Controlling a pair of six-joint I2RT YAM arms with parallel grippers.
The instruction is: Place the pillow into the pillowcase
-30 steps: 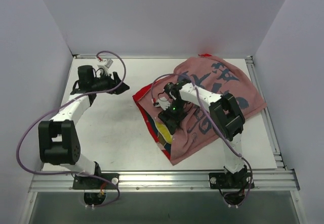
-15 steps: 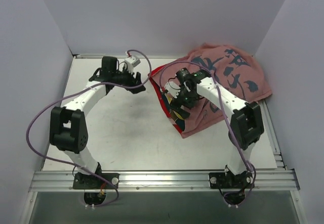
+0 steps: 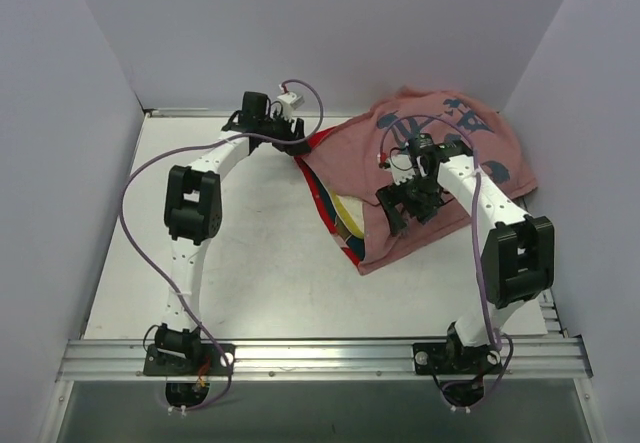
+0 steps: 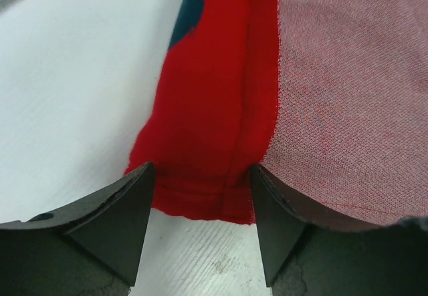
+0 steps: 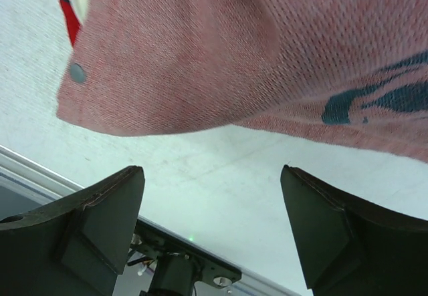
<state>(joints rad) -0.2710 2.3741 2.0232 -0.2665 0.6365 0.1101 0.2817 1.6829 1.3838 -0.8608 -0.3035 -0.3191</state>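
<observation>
The pillowcase [image 3: 430, 173] lies heaped on the far right part of the table [image 3: 230, 253]. Its dull pink reverse with dark-blue marks faces up, and its right side is bunched high against the wall. Its mouth faces left, running from a far corner down toward the near edge. There the red printed side shows, and a strip of the pillow [image 3: 343, 211], cream and yellow, peeks out. The pillow seems to be mostly inside already, though the cover hides how far.

The left fingers [image 4: 107, 229] are at the far corner of the mouth. They stand moderately apart, straddling the red hem [image 4: 214, 142], which fills the gap between them, but they are not pinched onto it. The hem is a doubled, stitched fold running straight away from the fingers, so closing where they stand should catch it.

The right fingers [image 5: 100, 222] are spread wide and hold nothing. They hover well above the pink weave near its near edge, just beside the near end of the mouth. A small grey snap [image 5: 77, 73] sits by that edge.

The cloth is a thin, limp, coarse knit that drapes and folds easily. The left arm is the nearer to a usable edge.
</observation>
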